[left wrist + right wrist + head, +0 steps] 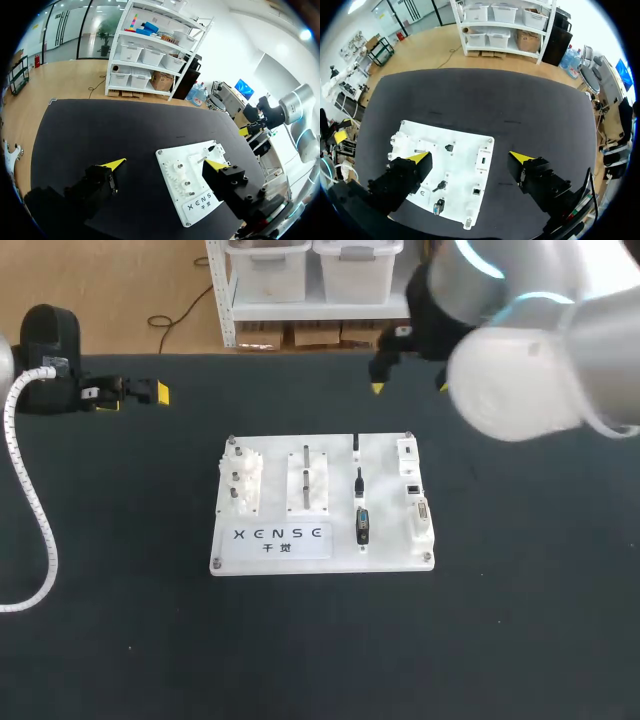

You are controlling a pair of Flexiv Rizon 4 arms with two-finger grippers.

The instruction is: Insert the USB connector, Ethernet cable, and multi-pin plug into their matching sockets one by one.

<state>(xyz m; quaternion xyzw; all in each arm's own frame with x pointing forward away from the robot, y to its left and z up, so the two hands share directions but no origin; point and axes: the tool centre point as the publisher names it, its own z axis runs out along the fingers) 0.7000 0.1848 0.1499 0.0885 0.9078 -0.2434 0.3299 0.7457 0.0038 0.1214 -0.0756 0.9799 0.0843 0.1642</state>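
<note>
My left gripper (166, 163) and my right gripper (470, 157) both hang wide open, holding nothing, clear of the white socket board (385, 530) lying on the dark table (120, 640).

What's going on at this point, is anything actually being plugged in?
Nothing is being handled yet. The white rectangular connector board lies flat on the black table, with its black plugs in a column next to the sockets along its right side. The right gripper hangs open and empty by the board's far side. The left gripper, also open and empty, is off at the table's far left.
</note>
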